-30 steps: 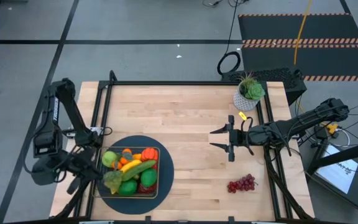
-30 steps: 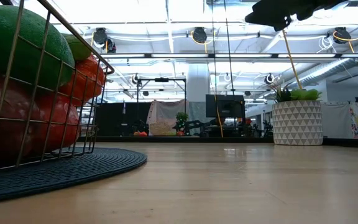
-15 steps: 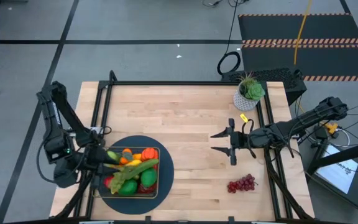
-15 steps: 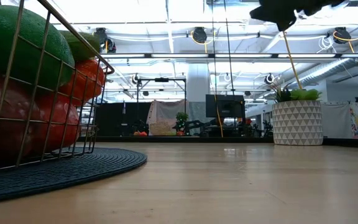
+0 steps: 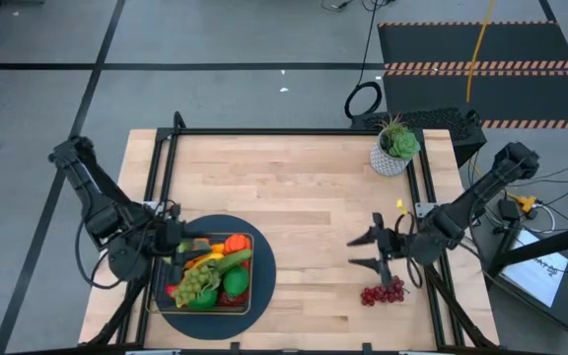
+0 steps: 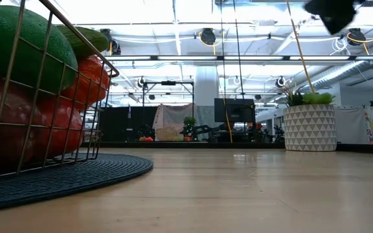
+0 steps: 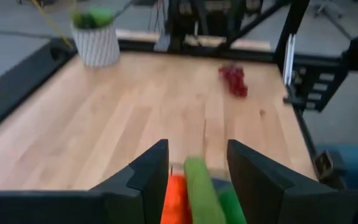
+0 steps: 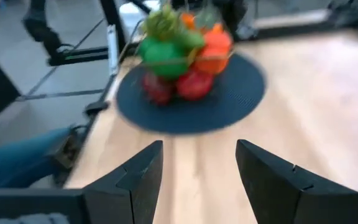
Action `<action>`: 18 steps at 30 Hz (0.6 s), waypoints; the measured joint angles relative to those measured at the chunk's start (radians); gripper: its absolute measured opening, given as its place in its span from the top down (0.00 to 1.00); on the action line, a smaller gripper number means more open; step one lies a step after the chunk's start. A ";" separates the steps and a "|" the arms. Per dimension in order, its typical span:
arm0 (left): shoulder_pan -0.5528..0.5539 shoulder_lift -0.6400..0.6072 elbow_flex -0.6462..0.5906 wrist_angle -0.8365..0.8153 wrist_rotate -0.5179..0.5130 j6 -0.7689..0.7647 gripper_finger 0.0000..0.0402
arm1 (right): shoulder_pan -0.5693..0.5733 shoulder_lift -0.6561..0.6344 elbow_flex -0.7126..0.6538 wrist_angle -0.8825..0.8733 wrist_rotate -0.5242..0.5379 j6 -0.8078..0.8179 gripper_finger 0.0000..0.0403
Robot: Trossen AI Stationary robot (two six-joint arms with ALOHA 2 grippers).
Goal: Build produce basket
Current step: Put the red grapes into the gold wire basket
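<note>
**Produce basket nearly full, purple grapes alone on the bench**

No brand, label or readable writing shows on any item in these views.

The shallow square dark wire-mesh basket (image 5: 248, 294) sits on a round dark woven mat (image 5: 264, 258) at the near left part of the pale wooden bench (image 5: 294, 197). It is heaped with small plastic produce (image 5: 208, 278): a bunch of green grapes (image 5: 196, 280) on top, a long green cucumber (image 5: 227, 261) lying slantwise, an orange piece (image 5: 235, 243) at the far corner, green round fruits and something red at the near edge. In the low view the wire wall (image 6: 41, 84) stands close, with green fruit above red pieces pressing against the mesh.

A bunch of dark red-purple plastic grapes (image 5: 383, 292) lies by itself on the bench near the right edge, well apart from the basket.

The left gripper (image 5: 177, 239) is at the basket's far left edge, its dark fingers (image 7: 143, 180) parted with nothing between them; the cucumber and the orange piece show just beyond them. The right gripper (image 5: 372, 250) hangs above the bench just beside the purple grapes, fingers (image 8: 135, 177) spread and empty.

A white patterned pot holding a green plant (image 5: 394, 148) stands at the far right corner of the bench.
</note>
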 joint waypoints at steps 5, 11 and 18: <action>0.055 0.001 0.000 0.159 0.000 0.143 0.59 | 0.101 0.028 0.000 -0.140 -0.035 0.273 0.51; 0.120 0.042 0.000 0.223 0.000 0.186 0.59 | 0.193 0.051 0.000 -0.324 -0.222 0.634 0.51; 0.190 0.143 0.000 0.241 0.010 0.185 0.59 | 0.286 0.057 0.000 -0.436 -0.375 0.813 0.51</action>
